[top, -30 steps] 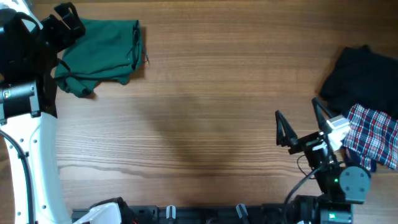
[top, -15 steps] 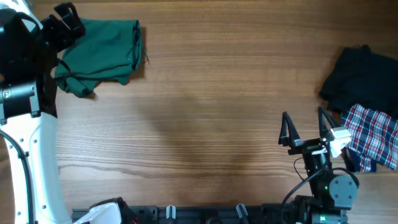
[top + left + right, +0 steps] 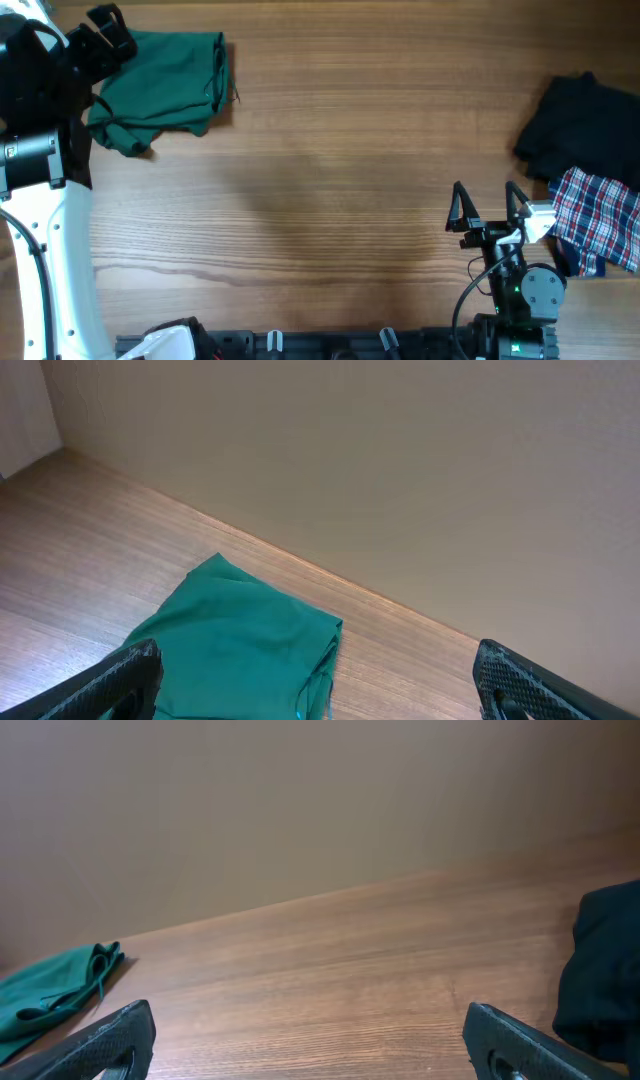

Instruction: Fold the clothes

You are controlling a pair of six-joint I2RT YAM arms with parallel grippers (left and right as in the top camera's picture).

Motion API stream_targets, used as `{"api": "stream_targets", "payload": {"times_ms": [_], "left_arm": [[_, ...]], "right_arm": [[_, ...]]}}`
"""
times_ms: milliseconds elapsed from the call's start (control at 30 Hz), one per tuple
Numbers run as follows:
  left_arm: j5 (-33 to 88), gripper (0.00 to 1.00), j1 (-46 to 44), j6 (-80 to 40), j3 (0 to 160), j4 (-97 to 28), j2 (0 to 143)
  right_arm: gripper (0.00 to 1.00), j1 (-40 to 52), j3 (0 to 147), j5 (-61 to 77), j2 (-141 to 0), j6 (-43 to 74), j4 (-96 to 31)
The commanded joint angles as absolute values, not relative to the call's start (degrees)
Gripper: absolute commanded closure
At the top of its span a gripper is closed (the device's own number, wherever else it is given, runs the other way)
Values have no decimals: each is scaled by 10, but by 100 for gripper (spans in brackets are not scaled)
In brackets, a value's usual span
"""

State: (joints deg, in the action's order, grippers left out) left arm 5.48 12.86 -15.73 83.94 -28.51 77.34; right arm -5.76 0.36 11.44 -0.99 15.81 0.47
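The dark green garment [image 3: 165, 88] lies folded into a rough bundle at the table's far left. It also shows in the left wrist view [image 3: 240, 640] and far off in the right wrist view [image 3: 50, 990]. My left gripper [image 3: 108, 32] hangs over the garment's far left corner. It is open wide and empty, with the cloth below and ahead of it [image 3: 320, 695]. My right gripper [image 3: 485, 195] is open and empty above bare wood at the front right [image 3: 315, 1045], far from the green garment.
A black garment [image 3: 585, 125] lies at the right edge, with a red-blue-white plaid garment [image 3: 600, 220] in front of it, close to my right gripper. The black garment shows in the right wrist view [image 3: 605, 970]. A beige wall stands behind the table.
My right arm has drawn back toward the front edge and straightened, away from the plaid garment. The left arm and the green garment have not moved.
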Motion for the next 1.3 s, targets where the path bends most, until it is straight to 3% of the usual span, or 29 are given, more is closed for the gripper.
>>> {"api": "stream_targets", "payload": {"times_ms": [0, 533, 733, 867, 1100, 1267], "left_arm": [[60, 0, 130, -154, 837, -284, 767], [60, 0, 130, -154, 837, -287, 767], [25, 0, 130, -151, 779, -400, 675], [25, 0, 130, -152, 599, -318, 550], [80, 0, 130, -152, 242, -62, 324], [109, 0, 130, -151, 106, 26, 204]], "right_arm": [[0, -56, 3, 103, -3, 167, 8], [0, -56, 3, 103, -3, 167, 8], [0, -56, 3, 103, -3, 167, 8], [0, -56, 3, 103, -3, 167, 8], [0, -56, 3, 103, -3, 167, 8], [0, -56, 3, 103, -3, 167, 8]]}}
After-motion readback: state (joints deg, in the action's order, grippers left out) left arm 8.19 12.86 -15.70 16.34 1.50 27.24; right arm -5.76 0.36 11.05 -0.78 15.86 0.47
